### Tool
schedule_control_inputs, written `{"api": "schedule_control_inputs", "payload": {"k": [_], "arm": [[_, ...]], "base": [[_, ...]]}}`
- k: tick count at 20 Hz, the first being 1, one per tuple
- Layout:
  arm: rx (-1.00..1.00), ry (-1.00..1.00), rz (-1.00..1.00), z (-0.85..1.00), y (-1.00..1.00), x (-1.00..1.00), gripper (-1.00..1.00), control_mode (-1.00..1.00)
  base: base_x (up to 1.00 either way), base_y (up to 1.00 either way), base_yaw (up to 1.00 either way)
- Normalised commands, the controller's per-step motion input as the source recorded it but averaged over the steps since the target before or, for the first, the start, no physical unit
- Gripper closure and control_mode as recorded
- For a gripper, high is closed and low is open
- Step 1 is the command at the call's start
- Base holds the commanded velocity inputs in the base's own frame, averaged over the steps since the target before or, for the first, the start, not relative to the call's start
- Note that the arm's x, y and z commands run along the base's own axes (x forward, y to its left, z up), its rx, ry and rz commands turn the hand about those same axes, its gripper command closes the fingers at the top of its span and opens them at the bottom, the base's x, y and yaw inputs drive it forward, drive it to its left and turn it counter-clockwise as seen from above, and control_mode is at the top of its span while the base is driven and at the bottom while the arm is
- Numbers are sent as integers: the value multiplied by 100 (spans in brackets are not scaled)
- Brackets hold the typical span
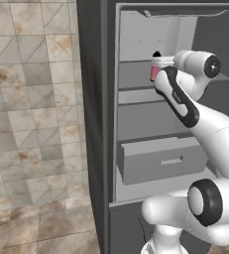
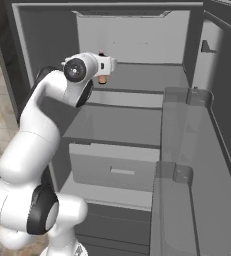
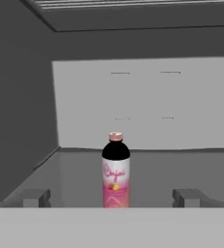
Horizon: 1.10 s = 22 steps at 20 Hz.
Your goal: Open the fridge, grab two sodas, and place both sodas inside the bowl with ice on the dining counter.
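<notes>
The fridge (image 1: 92, 99) stands open, its pale grey inside (image 2: 137, 40) facing me. A pink soda (image 3: 116, 177) with a dark neck and pink cap stands upright on the upper shelf (image 3: 152, 169). It also shows as the soda (image 1: 155, 69) just past my wrist and as the soda (image 2: 102, 79) under my hand. My gripper (image 3: 112, 197) is open and level with the bottle's lower half. One fingertip (image 3: 36, 197) sits left of the bottle and the other right, both apart from it. The bowl with ice and the dining counter are out of view.
A closed drawer (image 1: 160, 158) sits below the lower shelves (image 2: 117, 125). The open door with its clear bins (image 2: 187, 150) stands close on the right. The fridge's dark side wall (image 3: 16, 121) is near on the left. Tiled floor (image 1: 31, 124) lies left of the fridge.
</notes>
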Motion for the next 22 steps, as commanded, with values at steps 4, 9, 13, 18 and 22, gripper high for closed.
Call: {"api": "schedule_control_inputs", "payload": {"k": [4,9,13,18,22], "arm": [[0,0,0,-16,0,30,-100,-100],[0,0,0,-12,0,32,-100,-100],[0,0,0,-11,0,31,-100,-100],[0,0,0,-9,0,27,-100,-100],[0,0,0,-8,0,29,-100,-100]], "base": [[0,0,0],[0,0,0],[0,0,0],[0,0,0],[0,0,0]]}}
